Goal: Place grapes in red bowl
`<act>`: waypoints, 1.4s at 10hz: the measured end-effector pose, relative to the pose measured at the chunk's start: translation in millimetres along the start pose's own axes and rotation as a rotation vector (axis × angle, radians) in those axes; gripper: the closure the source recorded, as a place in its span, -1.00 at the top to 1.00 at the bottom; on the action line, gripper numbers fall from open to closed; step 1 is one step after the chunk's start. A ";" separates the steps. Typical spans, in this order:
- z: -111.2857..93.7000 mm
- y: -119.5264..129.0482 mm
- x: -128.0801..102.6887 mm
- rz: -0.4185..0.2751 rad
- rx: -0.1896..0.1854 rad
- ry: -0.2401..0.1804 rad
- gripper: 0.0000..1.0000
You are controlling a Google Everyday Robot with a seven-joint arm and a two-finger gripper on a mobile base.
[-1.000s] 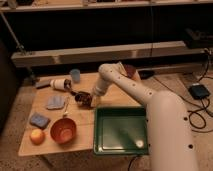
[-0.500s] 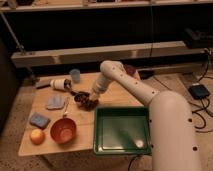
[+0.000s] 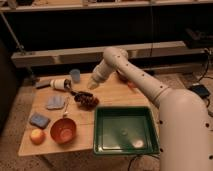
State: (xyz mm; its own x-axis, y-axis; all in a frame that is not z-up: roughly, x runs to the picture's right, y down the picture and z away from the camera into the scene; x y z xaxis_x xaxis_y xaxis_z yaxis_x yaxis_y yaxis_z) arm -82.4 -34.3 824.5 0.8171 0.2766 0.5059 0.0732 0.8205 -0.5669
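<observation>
Grapes (image 3: pixel 86 99): on the wooden table (image 3: pixel 112 95), beyond the red bowl (image 3: pixel 63 130) and a little toward its green-tray side; near the bowl but not touching it.
Gripper (image 3: pixel 92 85): farther from the red bowl than the grapes are, well above and behind the bunch; it does not touch the bunch.
Claw state: together, not clamped on the bunch.
Step in hand: by my reading, rising away from the grapes, empty; the carry to the red bowl is not yet done.
Doing it well: come straight down over the thick middle of the bunch, not its edge. Close gently, since a lumpy cluster likely gives and may slip or shed berries under a hard pinch.
Lift: raise it clear of the table before travelling, so nothing drags.
Path: a short run toward the red bowl. The green tray (image 3: pixel 125 131) sits just beside the bowl on one side and an orange fruit (image 3: pixel 37 136) near it on the other, so keep the line centred.
Release: low over the bowl's middle, because the bunch looks about as wide as the bowl and could hang on the rim.
Look of the grapes: dark reddish-brown, low and lumpy, a cluster of small round berries; single berries are too small to tell apart.
</observation>
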 end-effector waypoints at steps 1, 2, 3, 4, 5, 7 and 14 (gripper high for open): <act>-7.2 -1.5 -3.3 -0.003 0.002 0.002 -0.87; -11.0 -2.4 -3.4 -0.003 -0.001 0.009 -0.63; -10.4 -2.8 -1.4 -0.003 -0.003 0.016 -0.44; -4.6 -2.3 4.5 0.002 -0.009 0.025 -0.23; 3.2 -1.2 14.4 0.010 -0.014 0.037 -0.03; 28.0 2.5 41.1 0.030 -0.026 0.063 0.35; 81.1 21.5 73.8 -0.015 -0.120 0.109 0.60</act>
State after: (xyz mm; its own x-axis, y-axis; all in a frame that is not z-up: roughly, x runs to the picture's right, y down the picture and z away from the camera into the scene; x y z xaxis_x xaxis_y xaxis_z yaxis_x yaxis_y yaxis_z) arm -66.9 44.4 902.4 0.8722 0.2031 0.4449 0.1487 0.7565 -0.6369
